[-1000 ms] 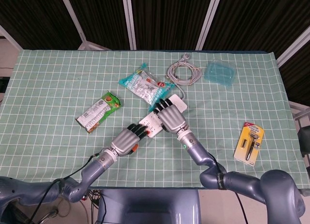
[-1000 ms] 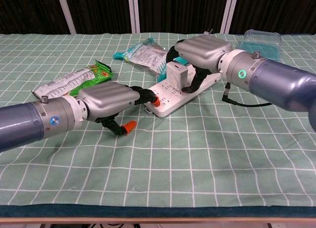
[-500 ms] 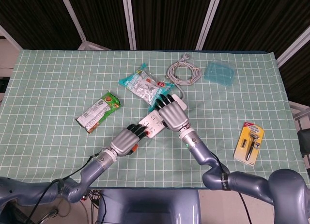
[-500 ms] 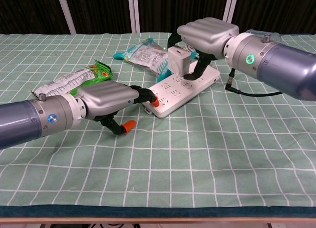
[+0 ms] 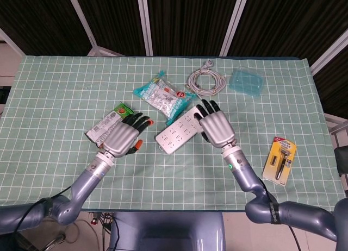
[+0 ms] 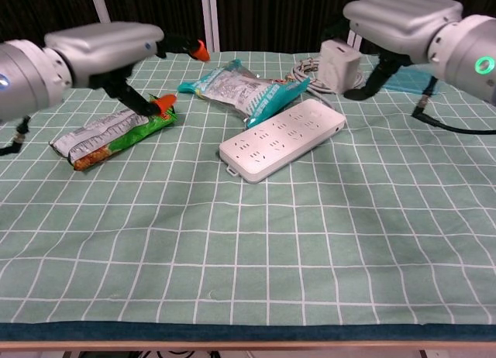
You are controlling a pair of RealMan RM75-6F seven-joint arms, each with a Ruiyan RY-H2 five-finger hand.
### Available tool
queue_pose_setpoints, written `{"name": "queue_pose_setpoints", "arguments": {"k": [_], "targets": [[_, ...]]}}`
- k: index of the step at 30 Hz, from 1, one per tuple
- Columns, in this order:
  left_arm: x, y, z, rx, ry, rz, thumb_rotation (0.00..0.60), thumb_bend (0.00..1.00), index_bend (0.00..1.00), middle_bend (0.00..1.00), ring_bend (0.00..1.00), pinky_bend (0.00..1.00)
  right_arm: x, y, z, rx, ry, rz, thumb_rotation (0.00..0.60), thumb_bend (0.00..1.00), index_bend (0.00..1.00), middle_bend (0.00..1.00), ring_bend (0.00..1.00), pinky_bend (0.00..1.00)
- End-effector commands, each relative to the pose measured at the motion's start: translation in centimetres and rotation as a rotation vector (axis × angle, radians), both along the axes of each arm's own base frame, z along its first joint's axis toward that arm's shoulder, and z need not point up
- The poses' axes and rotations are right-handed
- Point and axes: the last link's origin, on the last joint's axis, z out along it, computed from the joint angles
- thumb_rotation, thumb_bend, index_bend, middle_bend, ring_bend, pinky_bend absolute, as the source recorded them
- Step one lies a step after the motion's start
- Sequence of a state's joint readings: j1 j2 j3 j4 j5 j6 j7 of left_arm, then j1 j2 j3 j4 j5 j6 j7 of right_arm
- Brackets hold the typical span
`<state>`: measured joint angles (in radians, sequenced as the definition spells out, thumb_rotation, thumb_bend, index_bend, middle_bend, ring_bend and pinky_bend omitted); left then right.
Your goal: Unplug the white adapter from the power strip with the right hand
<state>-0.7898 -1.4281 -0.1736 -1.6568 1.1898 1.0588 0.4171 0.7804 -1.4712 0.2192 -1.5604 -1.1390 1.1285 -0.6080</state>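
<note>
Head view: the right robot hand [image 5: 217, 127] hovers just right of the strip [image 5: 176, 131], which lies on the table [image 5: 54, 82]; the adapter is hidden under it. The left robot hand [image 5: 124, 137] hangs left of the strip, fingers spread, holding nothing.

Chest view: the right robot hand [image 6: 395, 17] grips the adapter [image 6: 340, 64], raised clear of the strip [image 6: 282, 139]. The left robot hand [image 6: 105, 52] floats over a snack pack [image 6: 108, 135].
</note>
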Motion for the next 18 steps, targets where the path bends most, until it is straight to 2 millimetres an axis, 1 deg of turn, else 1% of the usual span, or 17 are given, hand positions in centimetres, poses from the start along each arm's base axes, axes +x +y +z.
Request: {"name": "queue_pose_setpoints", "arguments": {"k": [1,4,5,6,9,14,18], "targets": [[-1.3,-0.7,2.7,0.048,-0.014,0.014,0.600,0.37,0.17,0.11,0.07,0.15,-2.0,1.0,0.2,0.007,0.023,-0.062,0.600,0.65,0.42,0.20,0.10,0.18],[-3.0,-1.6,4.4,0.083,-0.011,0.044,0.600,0.30,0.16,0.11,0.07,0.14,-3.8,1.6,0.1,0.015,0.062,-0.121,0.600,0.49,0.22,0.10,0.02,0.14],[-3.7,-2.0,4.9,0.092,-0.013,0.057,0.600,0.28,0.16,0.11,0.07,0.14,-4.3,1.8,0.1,0.015,0.080,-0.139,0.600,0.45,0.16,0.08,0.01,0.13],[-4.6,-2.5,5.5,0.103,-0.019,0.082,0.600,0.26,0.16,0.11,0.07,0.14,-5.1,2.1,0.1,0.010,0.105,-0.166,0.600,0.41,0.09,0.06,0.00,0.12],[-6.8,-4.2,6.5,0.120,-0.066,0.165,0.600,0.23,0.15,0.09,0.06,0.14,-6.1,2.7,0.1,-0.006,0.127,-0.199,0.600,0.37,0.01,0.01,0.00,0.09],[-10.2,-7.5,7.8,0.159,-0.121,0.266,0.600,0.20,0.14,0.08,0.06,0.13,-7.2,4.1,0.5,-0.031,0.099,-0.228,0.600,0.35,0.00,0.00,0.00,0.06],[-12.7,-10.0,9.2,0.209,-0.134,0.317,0.600,0.18,0.14,0.07,0.06,0.13,-8.6,6.1,1.6,-0.044,0.052,-0.237,0.600,0.35,0.00,0.00,0.00,0.03]]}}
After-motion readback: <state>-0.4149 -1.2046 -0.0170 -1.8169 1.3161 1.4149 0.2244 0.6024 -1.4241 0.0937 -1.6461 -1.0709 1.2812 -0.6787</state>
